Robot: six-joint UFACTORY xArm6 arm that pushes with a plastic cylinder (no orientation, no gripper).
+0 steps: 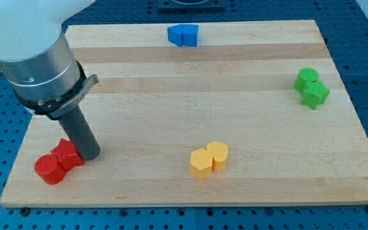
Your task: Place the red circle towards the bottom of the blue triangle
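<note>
No pincer here, just my tip (89,153) seemingly touching the near-left red blocks (58,161), far from the blue blocks (183,34).

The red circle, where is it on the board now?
The red circle lies near the board's bottom-left corner in the camera view, touching another red block up to its right, with my tip just beyond that block.

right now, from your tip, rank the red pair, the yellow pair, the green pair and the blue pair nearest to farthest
From my tip at the view's lower left:
1. Red blocks, right beside it on the view's left.
2. Yellow blocks, bottom middle.
3. Blue blocks, top edge, middle.
4. Green blocks, far at the view's right.
</note>
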